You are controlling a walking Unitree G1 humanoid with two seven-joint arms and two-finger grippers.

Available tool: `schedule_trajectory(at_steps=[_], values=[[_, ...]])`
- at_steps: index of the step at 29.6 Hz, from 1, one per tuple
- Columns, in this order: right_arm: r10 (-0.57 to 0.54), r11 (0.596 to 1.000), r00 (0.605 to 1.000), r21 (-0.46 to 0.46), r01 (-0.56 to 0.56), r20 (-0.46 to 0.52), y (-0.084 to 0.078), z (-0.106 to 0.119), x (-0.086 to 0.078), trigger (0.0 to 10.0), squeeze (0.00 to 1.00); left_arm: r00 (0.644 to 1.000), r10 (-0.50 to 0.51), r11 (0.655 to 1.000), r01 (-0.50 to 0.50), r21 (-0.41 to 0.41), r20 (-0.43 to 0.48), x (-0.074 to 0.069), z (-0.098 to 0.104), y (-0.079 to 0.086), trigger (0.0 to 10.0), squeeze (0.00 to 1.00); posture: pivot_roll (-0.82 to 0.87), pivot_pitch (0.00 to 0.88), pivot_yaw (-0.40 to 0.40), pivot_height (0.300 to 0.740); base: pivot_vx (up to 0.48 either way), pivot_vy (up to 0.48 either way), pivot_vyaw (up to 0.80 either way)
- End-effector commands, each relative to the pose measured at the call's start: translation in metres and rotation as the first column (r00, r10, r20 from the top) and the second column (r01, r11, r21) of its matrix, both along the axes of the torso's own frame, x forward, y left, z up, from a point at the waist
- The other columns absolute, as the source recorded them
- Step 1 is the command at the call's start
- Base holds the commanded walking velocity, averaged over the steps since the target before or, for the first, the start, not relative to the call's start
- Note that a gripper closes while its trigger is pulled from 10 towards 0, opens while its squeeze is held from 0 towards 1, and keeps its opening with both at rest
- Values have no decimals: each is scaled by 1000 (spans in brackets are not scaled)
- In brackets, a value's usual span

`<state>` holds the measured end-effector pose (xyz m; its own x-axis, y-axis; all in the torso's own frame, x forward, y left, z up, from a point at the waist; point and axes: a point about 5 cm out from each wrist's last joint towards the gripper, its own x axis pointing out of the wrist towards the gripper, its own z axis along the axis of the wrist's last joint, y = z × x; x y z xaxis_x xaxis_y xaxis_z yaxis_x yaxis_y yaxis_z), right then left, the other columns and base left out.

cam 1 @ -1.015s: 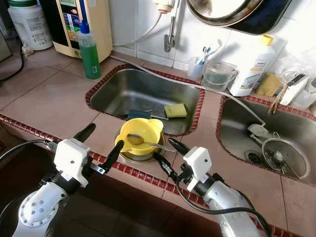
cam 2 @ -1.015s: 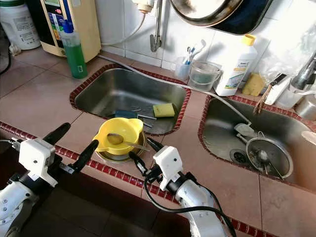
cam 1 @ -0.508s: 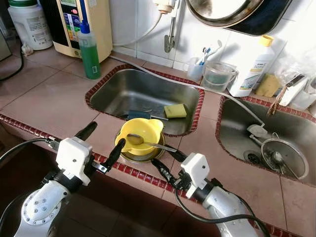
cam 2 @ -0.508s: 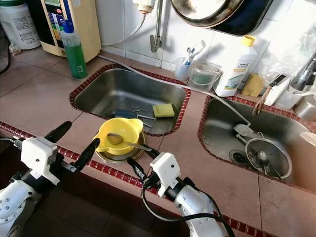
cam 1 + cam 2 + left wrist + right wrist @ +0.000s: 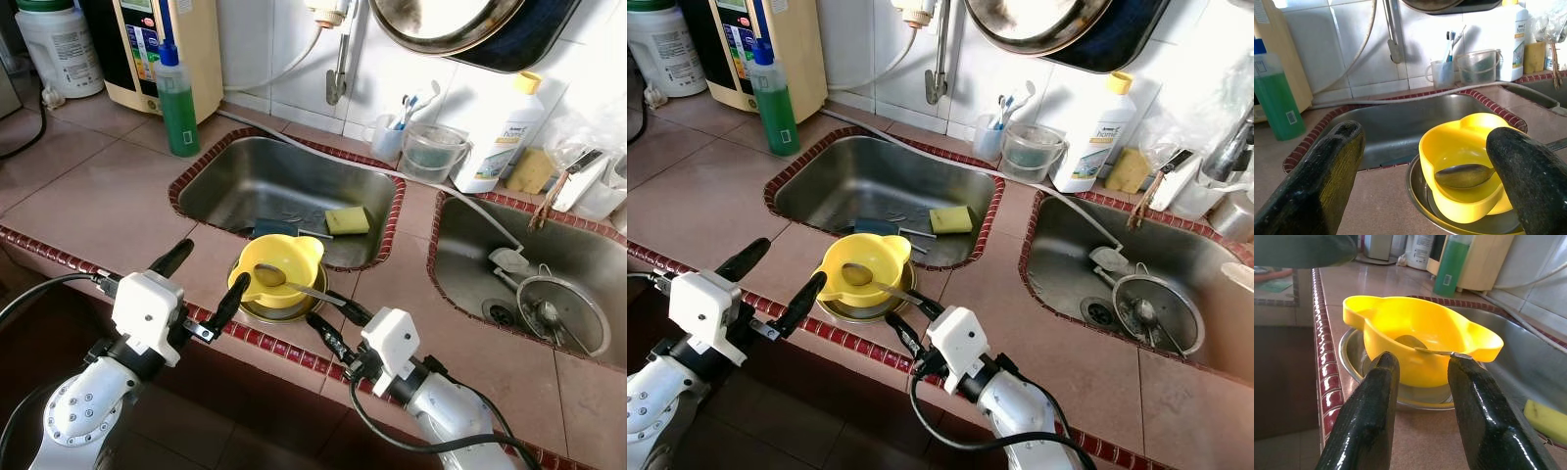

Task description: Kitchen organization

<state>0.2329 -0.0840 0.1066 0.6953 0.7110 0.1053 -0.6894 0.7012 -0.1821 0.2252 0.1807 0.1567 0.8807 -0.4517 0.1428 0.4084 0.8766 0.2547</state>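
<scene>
Two open, empty hands, left (image 5: pixel 201 285) and right (image 5: pixel 336 322), flank a yellow plastic bowl (image 5: pixel 278 265) holding a metal spoon (image 5: pixel 290 283), nested in a steel dish (image 5: pixel 257 308) on the tiled desk (image 5: pixel 108 201); the right should close squarely on the spoon handle.

yellow bowl (image 5: pixel 278 266) | upright in steel dish (image 5: pixel 257 309) | spoon (image 5: pixel 294 283) inside

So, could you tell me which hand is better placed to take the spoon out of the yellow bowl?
Right. The right hand is open at the spoon handle's end, which juts over the bowl rim toward it. The left hand sits beside the bowl, away from the handle.
</scene>
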Motion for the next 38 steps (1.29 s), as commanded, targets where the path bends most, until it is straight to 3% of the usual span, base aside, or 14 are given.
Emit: schedule_trajectory(at_steps=[1, 14, 16, 18, 19, 38], values=[[-13, 1000, 999, 9, 13, 42, -3, 9, 2, 10000, 0, 1000, -18, 1000, 18, 5, 0, -1, -1, -4, 10000, 0, -121, 66, -82, 740, 0, 0, 0], [-18, 999, 998, 34, 16, 63, -1, 15, 7, 10000, 0, 1000, -20, 1000, 20, 5, 2, 0, 0, -5, 10000, 0, -122, 65, -77, 740, 0, 0, 0], [-21, 999, 998, 43, 18, 57, -1, 15, 8, 2667, 0, 1000, -19, 1000, 19, 6, 3, 1, 0, -5, 10000, 0, -121, 65, -77, 740, 0, 0, 0], [-23, 999, 998, 44, 20, 58, -1, 16, 8, 2667, 0, 1000, -18, 1000, 18, 5, 3, 1, 0, -5, 10000, 0, -121, 65, -77, 740, 0, 0, 0], [-23, 999, 998, 44, 20, 59, -2, 16, 8, 0, 0, 1000, -17, 1000, 17, 5, 3, 1, 0, -5, 10000, 0, -121, 65, -77, 740, 0, 0, 0], [-43, 998, 998, 53, 41, 53, -5, 16, 9, 0, 0, 1000, -16, 1000, 16, 1, 0, -1, 0, -5, 10000, 0, -128, 78, -76, 740, 0, 0, 0]])
